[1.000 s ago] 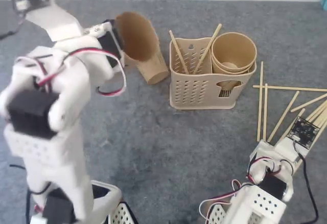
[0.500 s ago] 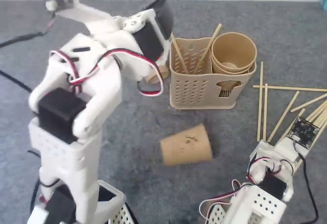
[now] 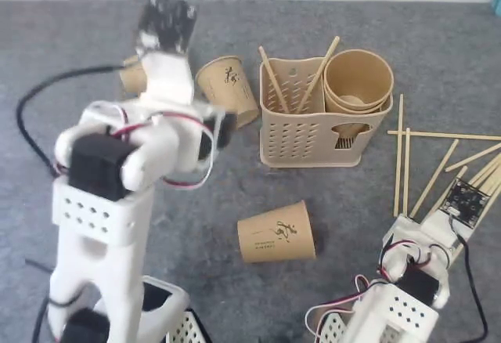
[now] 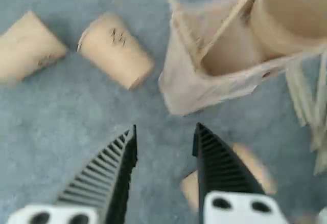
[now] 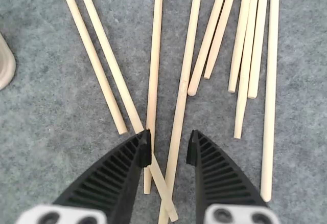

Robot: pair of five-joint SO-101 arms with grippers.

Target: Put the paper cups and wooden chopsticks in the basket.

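On the grey tabletop [image 3: 235, 167] in front of the basket [image 3: 301, 135], a paper cup [image 3: 275, 232] now lies on its side. A second ago it was up in the air at the left arm, just left of the basket; half a second ago it was already down on the tabletop. It never reached the basket. The left arm has since swung back and down, and the left claw [image 4: 166, 128] hangs spread and empty above the open ground between the cups and the basket. As I judge it, the drop costs a step: this cup needs a fresh grasp.

Two more paper cups lie on their sides, one just left of the basket [image 3: 228, 88] and one farther left [image 3: 133, 77], partly behind the arm. The basket's right compartment holds nested cups [image 3: 358, 77]; its left one has two chopsticks [image 3: 274, 81] leaning out. Those could snag a cup brought in from the left.

Loose wooden chopsticks [image 5: 155, 55] lie fanned to the basket's right, some crossing. The right claw [image 5: 169, 133] hovers over them, spread, gripping nothing.
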